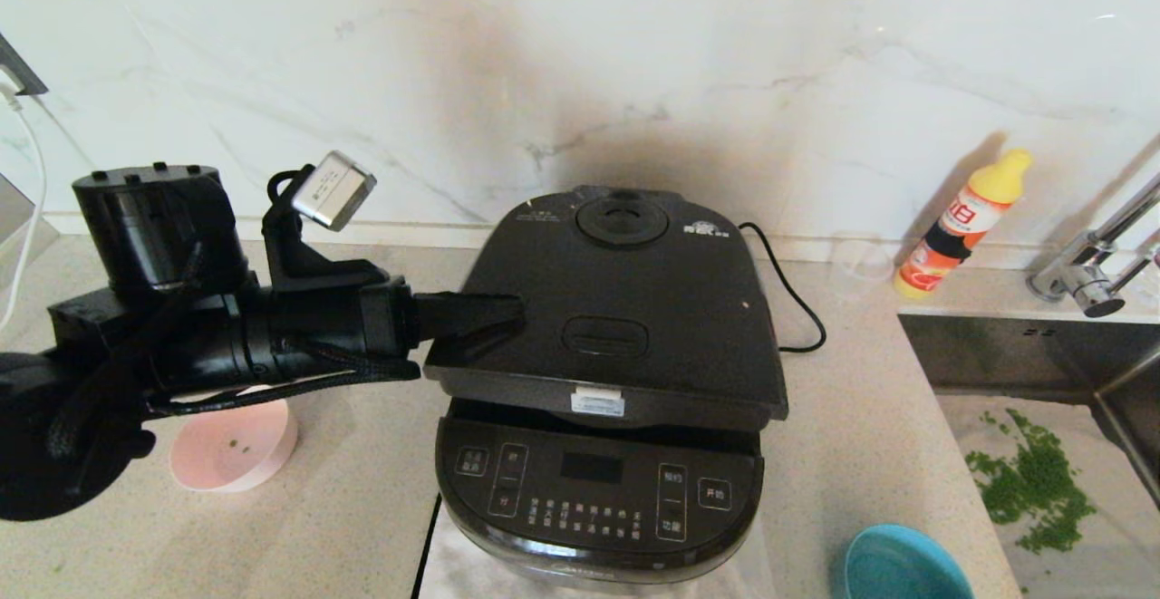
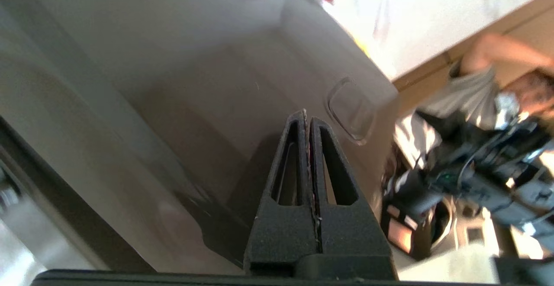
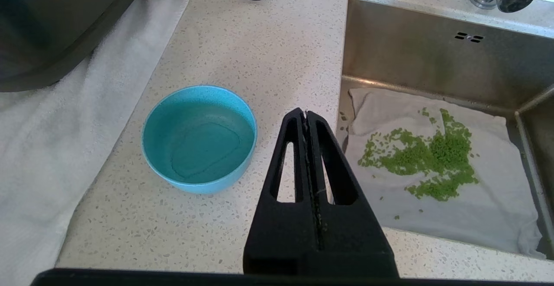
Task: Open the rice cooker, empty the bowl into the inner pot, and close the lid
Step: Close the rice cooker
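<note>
The black rice cooker [image 1: 598,499] stands mid-counter with its control panel facing me. Its lid [image 1: 634,309] is lowered, the front edge a little above the panel. The inner pot is hidden under it. My left gripper [image 1: 518,309] is shut and empty, its tip resting on the lid's left part, beside the oblong button [image 1: 604,336]. The left wrist view shows the shut fingertips [image 2: 307,115] against the lid [image 2: 194,82]. A pink bowl [image 1: 234,449] holding only a few green grains sits left of the cooker. My right gripper [image 3: 305,114] is shut and empty above the counter beside an empty blue bowl [image 3: 199,136].
The blue bowl [image 1: 902,567] is at the front right. A sink [image 1: 997,354] at the right holds a cloth with green grains [image 1: 1033,481]. A yellow-capped bottle [image 1: 961,223], a faucet [image 1: 1087,282] and the power cord [image 1: 797,300] are behind. A white towel [image 3: 65,126] lies under the cooker.
</note>
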You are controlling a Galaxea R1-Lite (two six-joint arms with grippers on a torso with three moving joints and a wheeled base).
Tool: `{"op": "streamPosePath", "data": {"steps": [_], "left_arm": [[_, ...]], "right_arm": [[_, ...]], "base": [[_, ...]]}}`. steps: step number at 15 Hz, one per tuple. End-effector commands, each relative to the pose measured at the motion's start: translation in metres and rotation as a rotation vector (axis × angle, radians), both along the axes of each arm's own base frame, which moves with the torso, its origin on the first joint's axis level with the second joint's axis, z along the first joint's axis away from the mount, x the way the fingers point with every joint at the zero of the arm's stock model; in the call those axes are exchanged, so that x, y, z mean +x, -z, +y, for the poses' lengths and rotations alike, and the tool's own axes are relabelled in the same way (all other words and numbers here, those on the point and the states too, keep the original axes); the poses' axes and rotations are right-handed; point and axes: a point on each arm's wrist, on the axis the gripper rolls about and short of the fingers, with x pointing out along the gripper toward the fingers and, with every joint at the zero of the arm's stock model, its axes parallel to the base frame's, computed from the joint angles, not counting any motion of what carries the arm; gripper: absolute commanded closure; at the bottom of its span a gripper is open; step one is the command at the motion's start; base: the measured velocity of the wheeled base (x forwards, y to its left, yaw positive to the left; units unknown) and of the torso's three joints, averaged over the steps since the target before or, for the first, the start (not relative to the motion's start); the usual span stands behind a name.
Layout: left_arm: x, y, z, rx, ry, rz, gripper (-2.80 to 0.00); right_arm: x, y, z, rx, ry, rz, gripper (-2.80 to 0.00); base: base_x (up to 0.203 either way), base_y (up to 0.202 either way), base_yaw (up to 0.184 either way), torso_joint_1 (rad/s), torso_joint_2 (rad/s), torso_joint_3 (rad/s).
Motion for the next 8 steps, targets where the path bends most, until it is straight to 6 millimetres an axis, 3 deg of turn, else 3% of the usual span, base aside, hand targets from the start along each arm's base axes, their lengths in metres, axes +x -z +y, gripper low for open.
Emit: {"op": "streamPosePath", "data": {"steps": [1,8], "left_arm": [[-0.005,0.022,-0.001,0.037,0.014,0.041,0.00],[-0.007,0.072,0.000,0.131,0.014,0.126,0.00]], "right_arm": [[0.000,0.000,0.000,-0.001,-0.001,0.000,0.00],[0.000,0.000,0.000,-0.001,-0.001,0.000,0.00]], "base": [[0.000,0.000,0.000,0.000,0.00,0.000],[0.000,0.000,0.000,0.000,0.00,0.000]]}}
